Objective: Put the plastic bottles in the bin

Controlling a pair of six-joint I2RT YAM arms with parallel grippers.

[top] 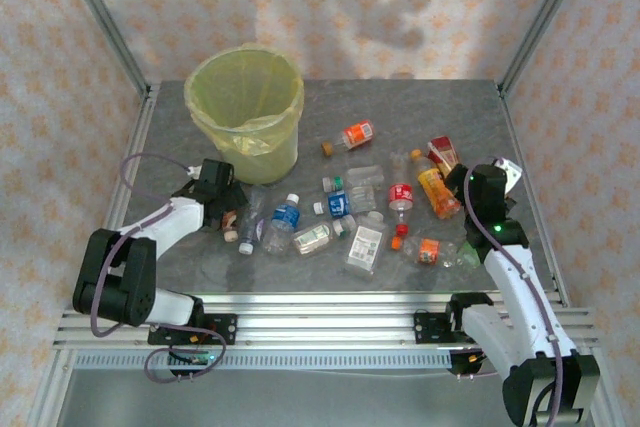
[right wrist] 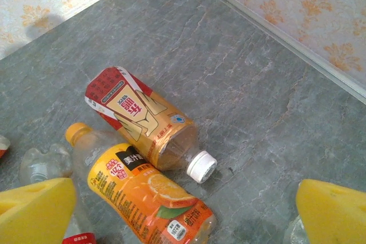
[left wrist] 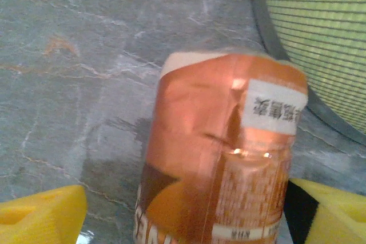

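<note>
The bin (top: 245, 112), lined with a yellow-green bag, stands at the back left, and its wall (left wrist: 320, 38) rises close behind my left gripper. My left gripper (top: 229, 215) (left wrist: 186, 221) straddles an orange-labelled bottle (left wrist: 223, 158) lying on the table. The jaws are open, with a gap between the left pad (left wrist: 40, 212) and the bottle. My right gripper (top: 458, 185) (right wrist: 186, 221) hovers open over a red-and-gold bottle (right wrist: 146, 118) (top: 441, 152) with a white cap and an orange juice bottle (right wrist: 143, 198) (top: 438, 192). Several more plastic bottles lie across the middle, among them a blue-labelled bottle (top: 285, 217).
A metal frame post and rail (top: 525, 162) border the table on the right, close to my right arm. Patterned walls enclose the back and sides. A crushed clear bottle (right wrist: 43, 164) lies left of the juice bottle. Bare grey tabletop (top: 420, 107) lies behind the bottles.
</note>
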